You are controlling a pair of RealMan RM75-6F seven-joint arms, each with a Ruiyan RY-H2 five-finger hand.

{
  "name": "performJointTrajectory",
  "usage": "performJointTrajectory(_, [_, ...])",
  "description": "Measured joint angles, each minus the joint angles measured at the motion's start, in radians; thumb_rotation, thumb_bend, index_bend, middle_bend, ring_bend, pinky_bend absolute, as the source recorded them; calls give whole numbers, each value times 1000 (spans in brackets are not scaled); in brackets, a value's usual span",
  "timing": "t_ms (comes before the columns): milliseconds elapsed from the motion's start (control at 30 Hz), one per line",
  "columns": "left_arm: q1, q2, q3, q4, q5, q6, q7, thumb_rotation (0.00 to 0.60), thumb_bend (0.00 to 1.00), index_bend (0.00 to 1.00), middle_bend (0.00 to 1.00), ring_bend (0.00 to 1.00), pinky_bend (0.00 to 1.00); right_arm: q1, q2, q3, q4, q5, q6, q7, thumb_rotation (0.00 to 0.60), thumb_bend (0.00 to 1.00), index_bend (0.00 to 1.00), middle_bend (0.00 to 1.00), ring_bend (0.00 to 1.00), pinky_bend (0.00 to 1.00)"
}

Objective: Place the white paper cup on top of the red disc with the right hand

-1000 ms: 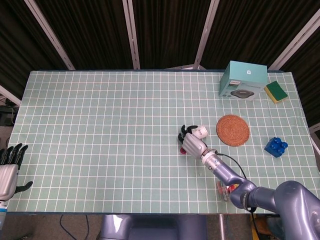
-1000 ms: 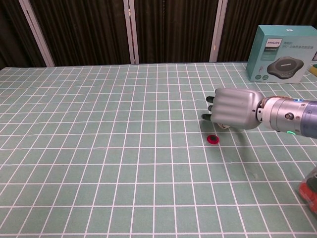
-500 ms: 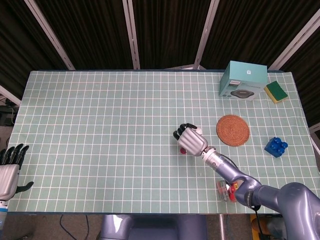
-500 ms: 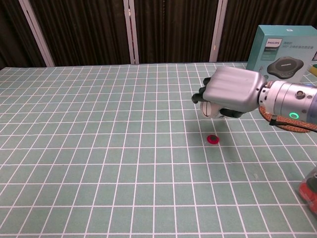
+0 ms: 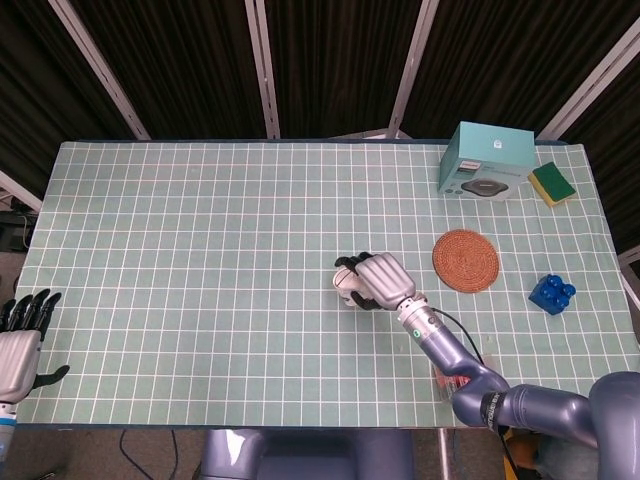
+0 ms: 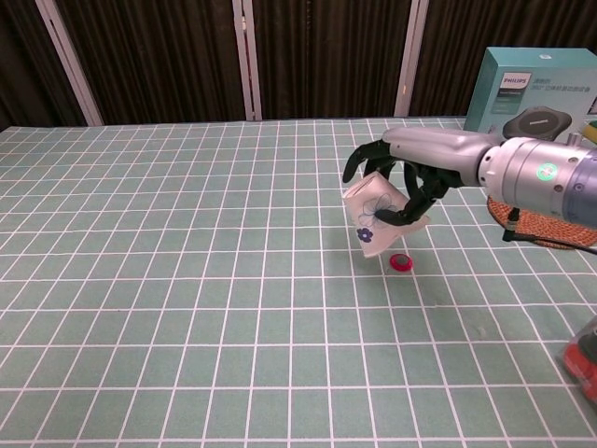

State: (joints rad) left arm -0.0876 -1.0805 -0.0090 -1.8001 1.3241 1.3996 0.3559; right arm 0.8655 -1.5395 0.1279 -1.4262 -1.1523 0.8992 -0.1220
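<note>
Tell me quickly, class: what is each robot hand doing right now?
Left robot hand: open, holding nothing, at the table's near left corner.
Right robot hand: closed around the white paper cup, held tilted above the table beside the red disc.

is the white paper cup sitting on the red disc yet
No, the right hand holds the white paper cup tilted above the table, beside the red disc.

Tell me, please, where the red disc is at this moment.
In the chest view the red disc lies flat on the table right of centre, just below the white paper cup held by the right hand.
</note>
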Motion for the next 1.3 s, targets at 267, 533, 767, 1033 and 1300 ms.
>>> performJointTrajectory(267, [0, 1, -2, 0, -4, 1, -4, 600, 0, 0, 0, 0, 0, 6, -54, 34, 26, 52, -28, -33, 600, 451, 251, 471, 294, 495])
performJointTrajectory(533, [-3, 0, -1, 3, -6, -4, -4, 600, 0, 0, 0, 0, 0, -6, -77, 41, 71, 41, -22, -21, 600, 447, 251, 446, 268, 475])
performJointTrajectory(767, [-3, -1, -1, 2, -8, -3, 0, 600, 0, 0, 0, 0, 0, -16, -66, 44, 71, 36, -55, 24, 600, 443, 141, 278, 113, 415])
performJointTrajectory(1033, [-2, 0, 1, -3, -5, 0, 1, 600, 0, 0, 0, 0, 0, -31, -1, 28, 26, 41, -137, 82, 600, 416, 0, 25, 0, 220])
performJointTrajectory(1300, [0, 3, 3, -7, 0, 2, -1, 600, 0, 0, 0, 0, 0, -48, 38, 19, -26, 24, -136, 90, 600, 416, 0, 0, 0, 144])
